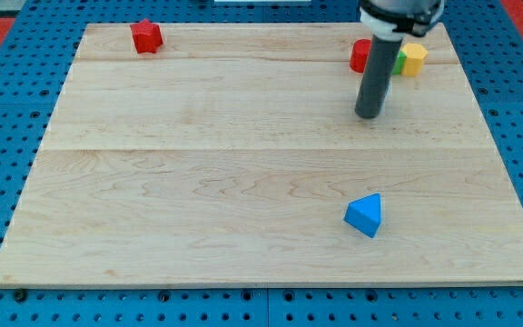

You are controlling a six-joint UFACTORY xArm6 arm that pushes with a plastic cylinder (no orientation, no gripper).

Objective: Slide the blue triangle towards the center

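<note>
Five small blocks share the pale wooden board [198, 182], and only one of them matters: the blue triangular block [364, 215], which lies low on the view's right half, below and to the right of the board's middle. My tip [368, 115], the lower end of the straight dark rod, rests on the wood well above that block, nearer the view's top, with open board between them. No pincer exists on this arm, so nothing is clenched or released; the rod pushes only by contact, and at this moment it touches no block.

Just behind the rod sits a cluster: a red block [360, 55], a green block [399, 64] mostly hidden by the rod, and a yellow block [414, 58]. A red star-like block [146, 36] stands alone at the view's top left.

To do this step well, I judge the tip should travel round the blue triangle's right side without brushing it, settle at its lower right, then push up and leftward. Contact ought to land on a flat face, near its middle, since a push near a corner would likely spin the block aside. Slow, straight motion should keep it tracking toward the centre
</note>
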